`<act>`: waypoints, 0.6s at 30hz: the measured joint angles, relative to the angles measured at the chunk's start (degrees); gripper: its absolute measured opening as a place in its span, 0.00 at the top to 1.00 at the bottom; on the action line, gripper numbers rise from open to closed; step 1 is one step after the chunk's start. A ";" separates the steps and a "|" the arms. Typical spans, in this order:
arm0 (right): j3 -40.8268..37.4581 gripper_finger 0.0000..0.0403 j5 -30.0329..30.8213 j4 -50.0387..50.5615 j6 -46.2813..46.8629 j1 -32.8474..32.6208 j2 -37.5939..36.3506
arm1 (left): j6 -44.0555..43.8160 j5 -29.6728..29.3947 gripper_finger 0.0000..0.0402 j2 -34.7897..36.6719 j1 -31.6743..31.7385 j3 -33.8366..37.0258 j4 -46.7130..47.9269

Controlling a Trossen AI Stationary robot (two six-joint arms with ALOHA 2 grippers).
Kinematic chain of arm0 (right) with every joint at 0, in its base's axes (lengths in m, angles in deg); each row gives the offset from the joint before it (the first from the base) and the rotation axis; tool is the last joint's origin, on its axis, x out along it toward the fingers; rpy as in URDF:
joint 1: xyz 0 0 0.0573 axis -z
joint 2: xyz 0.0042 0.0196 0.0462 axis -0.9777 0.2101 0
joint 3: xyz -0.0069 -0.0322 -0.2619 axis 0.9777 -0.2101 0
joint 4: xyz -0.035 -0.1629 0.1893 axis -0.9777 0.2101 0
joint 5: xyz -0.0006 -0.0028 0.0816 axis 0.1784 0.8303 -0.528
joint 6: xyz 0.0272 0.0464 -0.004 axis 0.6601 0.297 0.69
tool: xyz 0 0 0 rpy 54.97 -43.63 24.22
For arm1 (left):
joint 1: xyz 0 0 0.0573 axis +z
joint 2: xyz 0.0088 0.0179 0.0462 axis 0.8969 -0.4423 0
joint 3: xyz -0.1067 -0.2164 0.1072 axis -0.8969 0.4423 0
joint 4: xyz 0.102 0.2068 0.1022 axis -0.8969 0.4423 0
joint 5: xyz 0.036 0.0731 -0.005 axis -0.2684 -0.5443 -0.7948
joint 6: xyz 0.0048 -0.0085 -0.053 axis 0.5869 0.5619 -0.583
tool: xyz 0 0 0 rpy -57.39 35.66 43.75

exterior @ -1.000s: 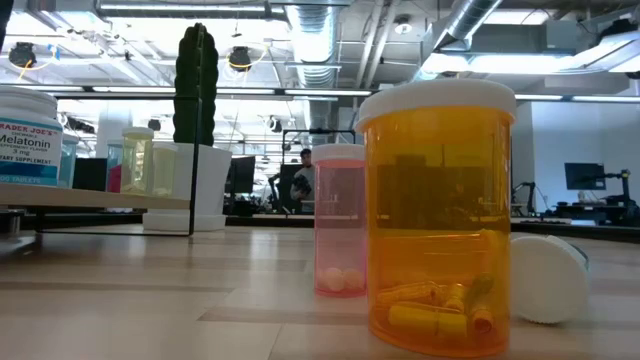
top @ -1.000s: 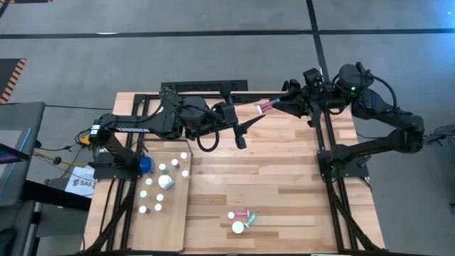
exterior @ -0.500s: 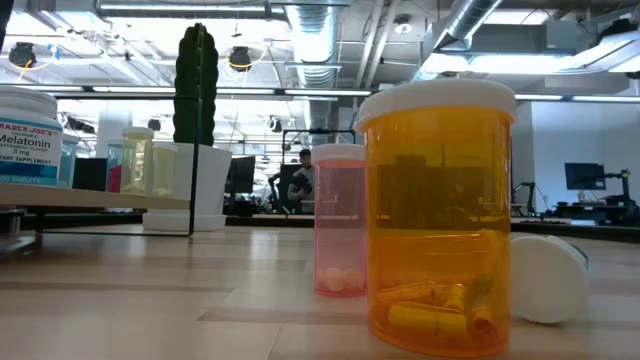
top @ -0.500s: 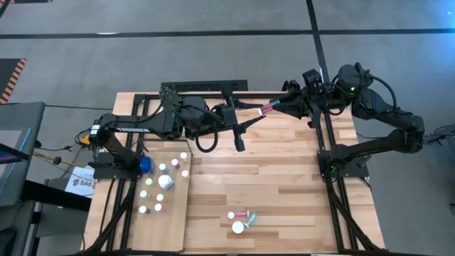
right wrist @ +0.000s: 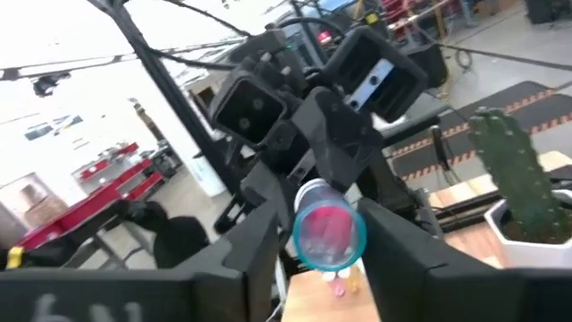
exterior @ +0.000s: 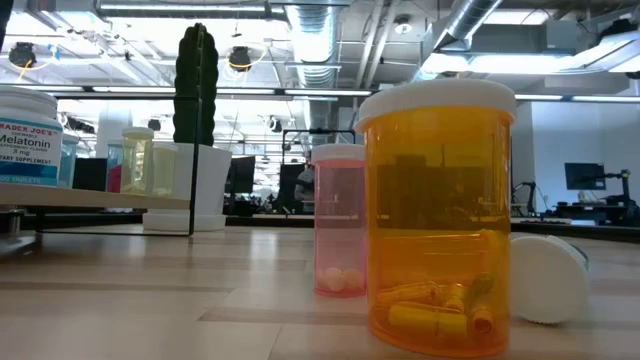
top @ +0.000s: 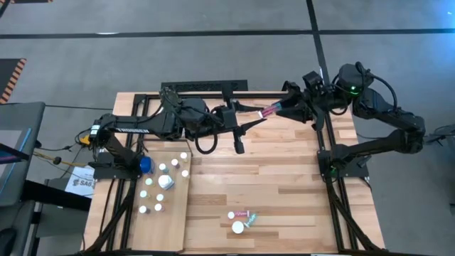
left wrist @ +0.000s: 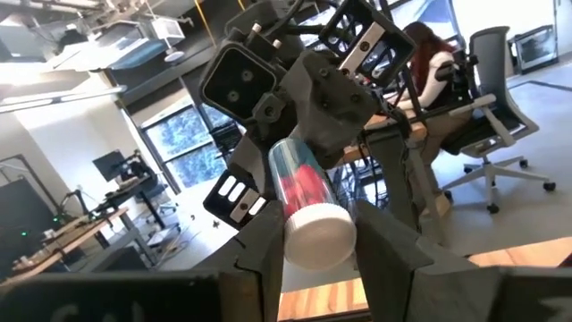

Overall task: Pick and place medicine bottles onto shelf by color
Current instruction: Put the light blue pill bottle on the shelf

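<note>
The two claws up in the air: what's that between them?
A pink bottle with a white cap spans the gap between the left gripper and the right gripper, above the table; the high view and both wrist views show it.

The desk (top: 284, 171) is striped wooden plank with a low sheen; the shelf (top: 170, 213) is paler, smooth plywood. The amber bottle (exterior: 437, 215) and pink bottle (exterior: 340, 220) are glossy clear plastic with matt white caps. Both arms look matt black.
</note>
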 joint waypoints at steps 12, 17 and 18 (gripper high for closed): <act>0.00 0.37 -2.60 17.68 -0.17 5.56 -6.05 | -19.90 2.67 0.77 0.02 -0.31 0.00 6.31; 0.02 0.37 -2.57 26.99 -3.56 7.26 -8.73 | -40.10 9.21 0.77 0.01 -0.71 -0.01 18.76; 0.02 0.37 -2.57 28.92 -4.40 7.37 -9.00 | -44.94 10.35 0.77 0.01 -0.95 -0.01 21.97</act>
